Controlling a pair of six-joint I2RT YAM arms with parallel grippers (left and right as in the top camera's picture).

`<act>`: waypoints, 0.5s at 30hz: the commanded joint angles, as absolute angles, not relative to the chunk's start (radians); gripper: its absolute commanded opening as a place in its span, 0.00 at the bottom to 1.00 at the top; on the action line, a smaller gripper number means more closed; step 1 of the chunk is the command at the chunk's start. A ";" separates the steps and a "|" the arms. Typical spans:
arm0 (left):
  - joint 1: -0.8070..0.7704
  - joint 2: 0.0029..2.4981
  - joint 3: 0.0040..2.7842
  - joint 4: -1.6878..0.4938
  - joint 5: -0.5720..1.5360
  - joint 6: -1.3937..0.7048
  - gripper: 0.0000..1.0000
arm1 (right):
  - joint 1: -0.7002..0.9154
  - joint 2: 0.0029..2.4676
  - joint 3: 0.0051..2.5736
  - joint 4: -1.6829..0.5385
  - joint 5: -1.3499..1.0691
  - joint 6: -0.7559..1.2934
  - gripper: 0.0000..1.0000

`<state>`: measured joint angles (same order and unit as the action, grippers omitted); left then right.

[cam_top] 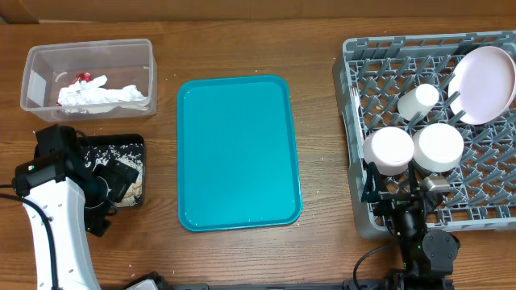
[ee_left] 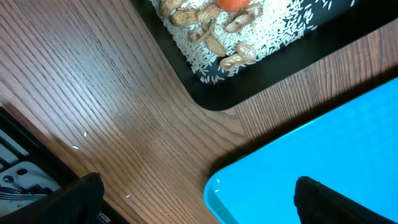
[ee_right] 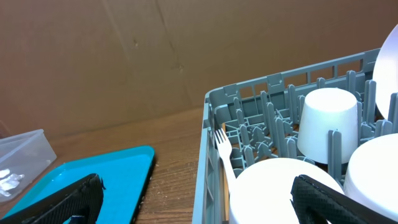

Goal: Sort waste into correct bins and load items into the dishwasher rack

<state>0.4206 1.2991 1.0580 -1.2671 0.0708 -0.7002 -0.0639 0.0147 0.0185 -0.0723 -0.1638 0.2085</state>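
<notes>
The job does not look done yet. The blue tray (cam_top: 238,153) in the middle of the overhead picture has nothing on it. On the right, the grey rack (cam_top: 348,129) holds a pink plate (cam_top: 484,84), a white cup (cam_top: 419,101) and two white bowls (cam_top: 389,149). The right wrist picture also shows a white fork (ee_right: 222,155) standing in the rack near its corner. At the upper left, the clear box (cam_top: 32,60) has crumpled paper (cam_top: 101,95) inside. Just below it, the black tray (cam_top: 121,139) holds rice (ee_left: 273,31), peanuts and something orange.

The left tool (ee_left: 199,205) hangs over the tabletop (ee_left: 112,93), between the black tray and the blue tray. Its fingers are wide apart and there is nothing in them. The right tool (ee_right: 199,199) sits by the lower left corner of the rack. It is wide apart too and holds nothing.

A few white grains lie loose on the tabletop. I think the things in the black tray are still left to sort or load.
</notes>
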 commanded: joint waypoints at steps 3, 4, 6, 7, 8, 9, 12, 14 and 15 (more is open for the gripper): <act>0.419 1.256 1.057 -1.266 0.071 -0.688 1.00 | -0.068 0.003 0.008 -0.069 -0.150 0.205 1.00; 0.418 1.232 1.057 -1.266 0.071 -0.688 1.00 | -0.068 0.003 0.008 -0.069 -0.150 0.205 1.00; 0.397 1.143 1.056 -1.266 0.071 -0.688 1.00 | -0.068 0.003 0.008 -0.069 -0.150 0.205 1.00; 0.376 1.090 1.056 -1.267 0.071 -0.688 1.00 | -0.068 0.003 0.008 -0.069 -0.150 0.205 1.00; 0.359 1.058 1.056 -1.267 0.071 -0.688 1.00 | -0.068 0.003 0.008 -0.069 -0.150 0.205 1.00; 0.341 1.026 1.056 -1.267 0.071 -0.688 1.00 | -0.068 0.003 0.008 -0.069 -0.150 0.205 1.00; 0.266 0.910 1.056 -1.267 0.071 -0.688 1.00 | -0.068 0.003 0.008 -0.069 -0.150 0.205 1.00; 0.221 0.819 1.056 -1.267 0.071 -0.688 1.00 | -0.068 0.003 0.008 -0.069 -0.150 0.205 1.00; 0.212 0.794 1.056 -1.266 0.070 -0.688 1.00 | -0.068 0.003 0.008 -0.069 -0.150 0.205 1.00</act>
<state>0.2481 0.8806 1.0550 -1.2675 0.0708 -0.7002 -0.0639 0.0147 0.0185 -0.0727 -0.1635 0.2089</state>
